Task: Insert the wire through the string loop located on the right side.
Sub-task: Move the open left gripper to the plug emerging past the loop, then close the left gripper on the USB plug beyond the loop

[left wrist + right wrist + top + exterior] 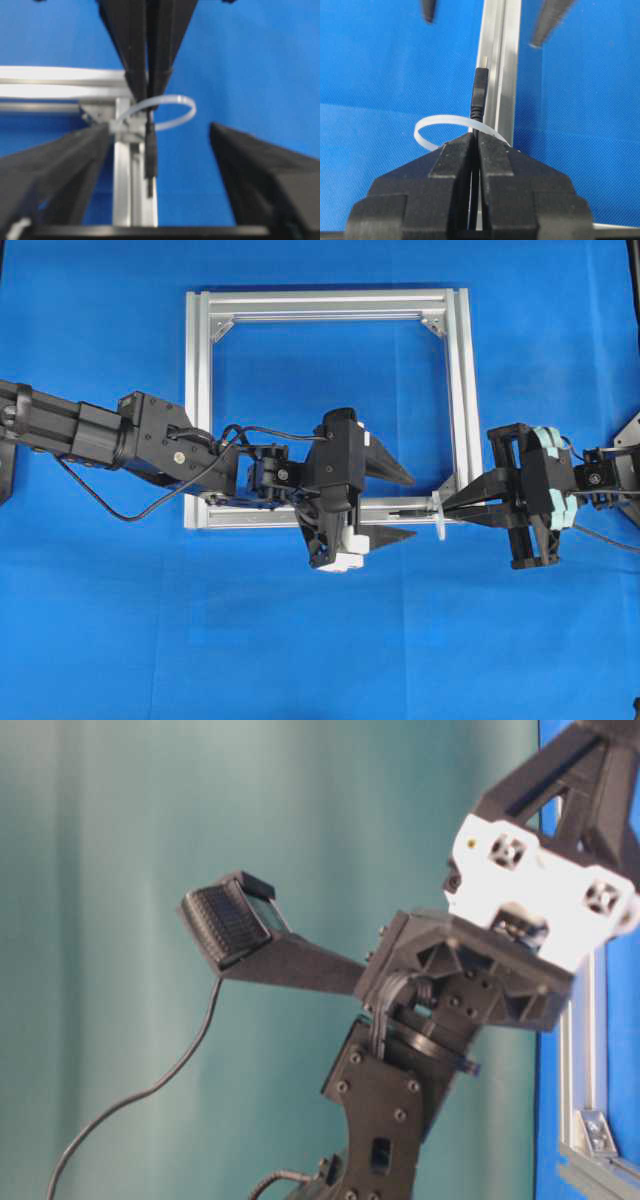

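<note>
Plug tip of the thin black flexible wire [479,95] poking through the small whitish translucent string loop [440,125], pointing toward 12 o'clock in the right wrist view and toward 6 o'clock in the left wrist view. Sitting clamped just behind the loop in the right end effector [450,506], black tapered fingers pressed together on the cable. Running along the lower bar of the silver aluminium square frame [460,390], long axis lying 3-to-9 o'clock in the overhead view, loop hanging at the frame's lower right corner [440,518].

Standing wide apart and holding nothing, the left end effector [398,505], its two black fingers straddling the lower bar, one finger [390,468] above it and the other below. Facing the plug head-on: tip lying at 3 o'clock from that end effector overhead, close but apparently not touching, between the spread fingers in its own wrist view [150,160].

Judging the left arm nearer to the free tip; coming move likely needing those fingers closing across the wire's axis, on the plug body past the loop, before drawing it toward 9 o'clock over the blue surface [300,660].
</note>
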`<state>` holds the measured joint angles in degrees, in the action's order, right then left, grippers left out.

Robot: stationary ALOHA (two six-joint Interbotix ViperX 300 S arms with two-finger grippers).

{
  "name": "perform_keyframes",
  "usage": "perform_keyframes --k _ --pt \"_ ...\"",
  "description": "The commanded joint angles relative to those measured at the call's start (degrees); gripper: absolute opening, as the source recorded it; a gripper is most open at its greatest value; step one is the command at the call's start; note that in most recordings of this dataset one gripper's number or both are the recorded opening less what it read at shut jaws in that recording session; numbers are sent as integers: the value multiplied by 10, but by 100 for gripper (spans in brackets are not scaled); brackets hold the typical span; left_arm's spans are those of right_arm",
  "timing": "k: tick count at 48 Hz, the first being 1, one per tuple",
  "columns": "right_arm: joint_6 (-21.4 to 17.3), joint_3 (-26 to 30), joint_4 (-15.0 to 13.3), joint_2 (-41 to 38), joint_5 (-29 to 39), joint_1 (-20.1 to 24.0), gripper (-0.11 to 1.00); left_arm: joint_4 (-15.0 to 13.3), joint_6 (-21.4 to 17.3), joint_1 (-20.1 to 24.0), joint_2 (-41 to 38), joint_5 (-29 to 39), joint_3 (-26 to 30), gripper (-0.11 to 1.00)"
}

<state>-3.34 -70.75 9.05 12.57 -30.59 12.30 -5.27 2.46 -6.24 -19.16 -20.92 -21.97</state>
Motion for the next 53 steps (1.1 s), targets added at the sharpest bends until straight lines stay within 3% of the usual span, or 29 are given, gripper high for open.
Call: perform_keyframes --k 1,4,53 --pt "0 8 1 4 -4 1 -3 1 0 -2 8 -3 17 86" --pt "0 9 1 4 -4 1 -3 1 0 -2 4 -2 20 91" --pt "0 9 1 4 3 1 -3 1 1 -2 -53 -24 29 90"
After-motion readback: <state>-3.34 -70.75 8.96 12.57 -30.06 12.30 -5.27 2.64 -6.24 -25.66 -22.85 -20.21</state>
